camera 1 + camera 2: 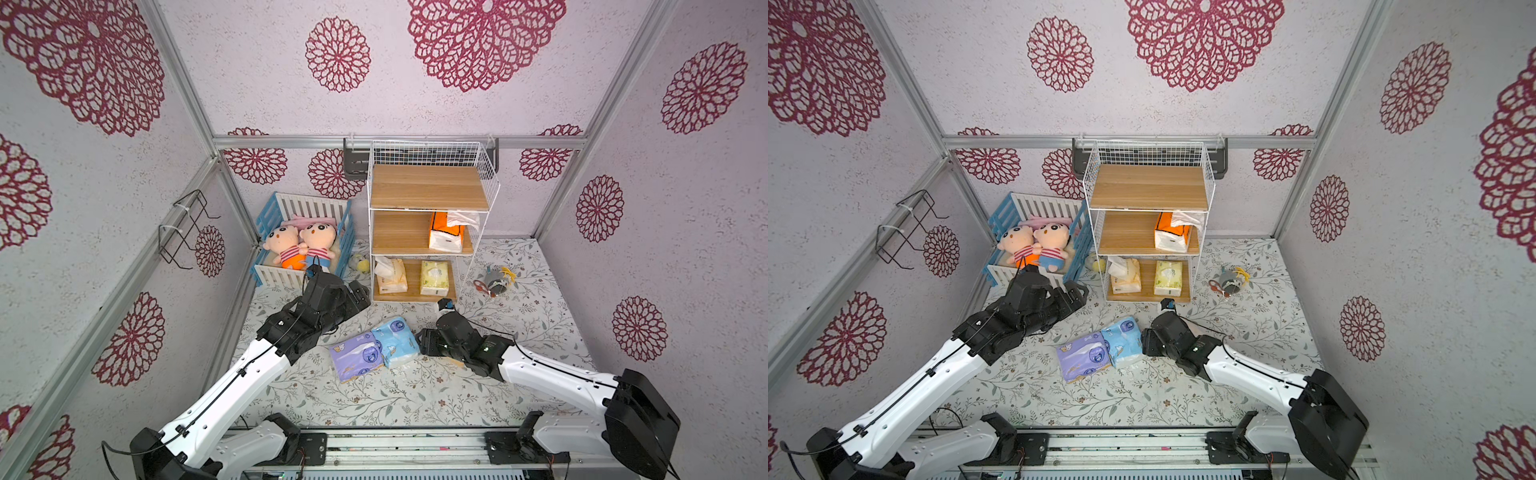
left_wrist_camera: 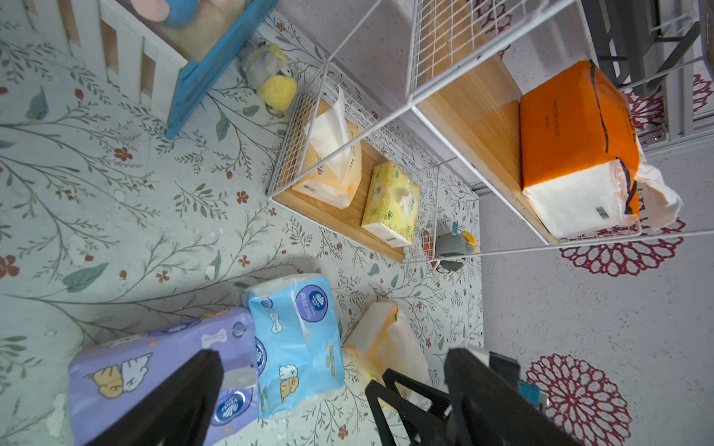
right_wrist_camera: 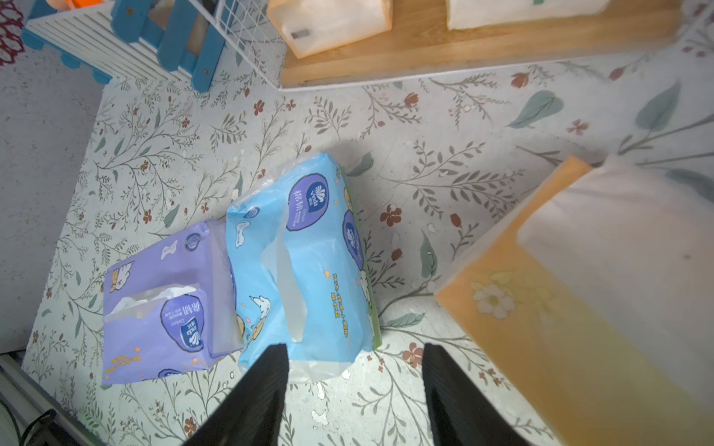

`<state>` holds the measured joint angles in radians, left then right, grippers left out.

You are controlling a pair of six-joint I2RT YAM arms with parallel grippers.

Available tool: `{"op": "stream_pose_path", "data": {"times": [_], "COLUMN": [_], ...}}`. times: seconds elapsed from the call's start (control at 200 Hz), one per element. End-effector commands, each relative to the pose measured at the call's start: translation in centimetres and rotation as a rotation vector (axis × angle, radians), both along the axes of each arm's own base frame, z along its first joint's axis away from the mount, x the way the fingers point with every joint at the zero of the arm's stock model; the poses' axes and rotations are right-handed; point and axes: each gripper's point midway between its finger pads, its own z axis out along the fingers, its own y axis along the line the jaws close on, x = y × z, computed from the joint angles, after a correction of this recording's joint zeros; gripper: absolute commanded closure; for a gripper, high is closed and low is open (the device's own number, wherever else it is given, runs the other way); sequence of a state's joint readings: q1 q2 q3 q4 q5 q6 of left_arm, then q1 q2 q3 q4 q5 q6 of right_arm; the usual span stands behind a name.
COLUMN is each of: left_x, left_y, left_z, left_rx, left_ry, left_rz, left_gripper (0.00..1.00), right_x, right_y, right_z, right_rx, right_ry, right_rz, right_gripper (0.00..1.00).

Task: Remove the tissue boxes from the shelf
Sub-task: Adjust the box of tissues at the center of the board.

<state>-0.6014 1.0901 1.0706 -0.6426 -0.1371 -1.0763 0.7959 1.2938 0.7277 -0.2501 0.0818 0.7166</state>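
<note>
The shelf (image 1: 428, 187) stands at the back, its top board bare. An orange-and-white tissue box (image 1: 446, 232) sits on the middle tier. A cream-yellow one (image 1: 390, 278) and a pale green one (image 1: 434, 277) are on the bottom tier. On the floor a purple box (image 1: 357, 359) and a light blue box (image 1: 397, 338) lie side by side. My right gripper (image 3: 353, 355) is open just right of the blue box, with only floor between its fingers. A yellow-orange box (image 3: 579, 309) lies beside it, untouched. My left gripper (image 2: 334, 359) hangs open and empty near the shelf's lower left corner.
A blue-and-white crib (image 1: 266, 216) with two plush dolls stands left of the shelf, a small yellow plush (image 1: 361, 262) between them. A grey toy (image 1: 496, 280) lies right of the shelf. A black wire rack (image 1: 183, 228) hangs on the left wall.
</note>
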Motion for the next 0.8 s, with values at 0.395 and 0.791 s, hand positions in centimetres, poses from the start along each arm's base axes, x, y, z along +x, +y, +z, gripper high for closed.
{"op": "stream_pose_path", "data": {"times": [0.395,0.791], "left_x": [-6.1,-7.8], "left_y": [7.1,9.7], "left_z": [0.4,-4.2], "left_rx": [0.09,0.071], "left_ry": [-0.019,0.008], "left_rz": [0.246,0.354], "left_gripper": [0.03,0.03], "right_x": [1.2,4.1], "right_y": [4.5,5.6], "right_z": [4.7,0.0], "right_rx": [0.034,-0.169], "right_ry": [-0.014,0.019], "right_rz": [0.185,0.232], "right_gripper": [0.37,0.37]}}
